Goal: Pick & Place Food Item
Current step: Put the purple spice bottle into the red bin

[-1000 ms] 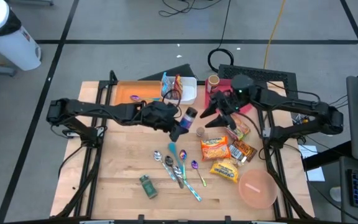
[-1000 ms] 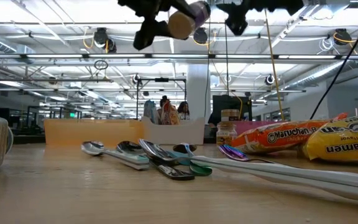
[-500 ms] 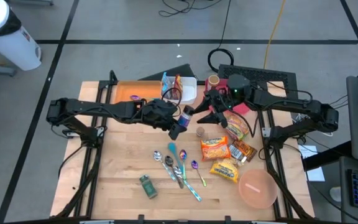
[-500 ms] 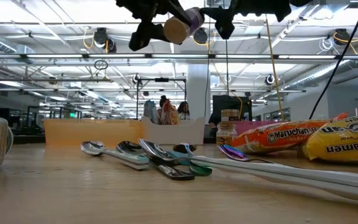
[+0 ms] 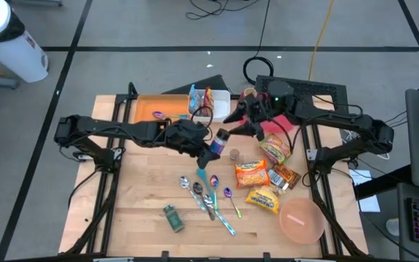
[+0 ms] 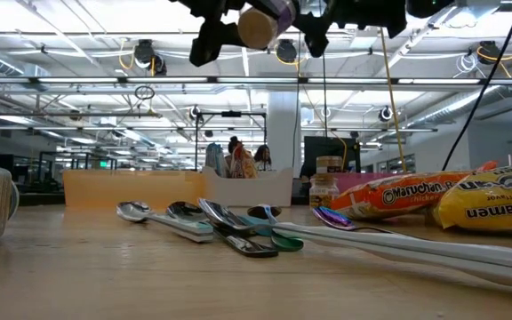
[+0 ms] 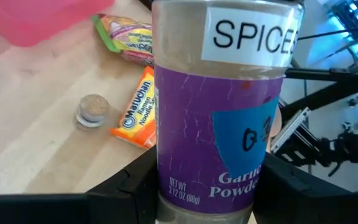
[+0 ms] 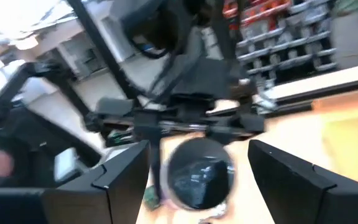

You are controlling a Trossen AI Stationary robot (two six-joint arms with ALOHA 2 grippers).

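**Spice jar held aloft between two grippers, cap end toward the right arm**

The left gripper (image 5: 208, 151) is clamped on the garlic powder jar (image 5: 219, 138), its fingers pressed against the jar's lower body in the left wrist view, where the purple label fills the frame (image 7: 219, 118). The jar hangs well above the table (image 5: 137, 196), and the low view shows it (image 6: 260, 22) lifted clear of the spoons (image 6: 212, 222) lying below.

From the left gripper, the jar's long axis runs forward and toward the right arm, cap end leading. The right gripper (image 5: 240, 118) sits just beyond that end, jaws spread apart with nothing between them; its wrist view looks straight at the jar's dark round end (image 8: 199, 174), framed between its two fingers (image 8: 120, 180).

So the jar lies directly ahead of the right gripper, end-on, and this looks like a handover: the right arm is nearer the free end, and closing in along that axis would put its fingers around the cap
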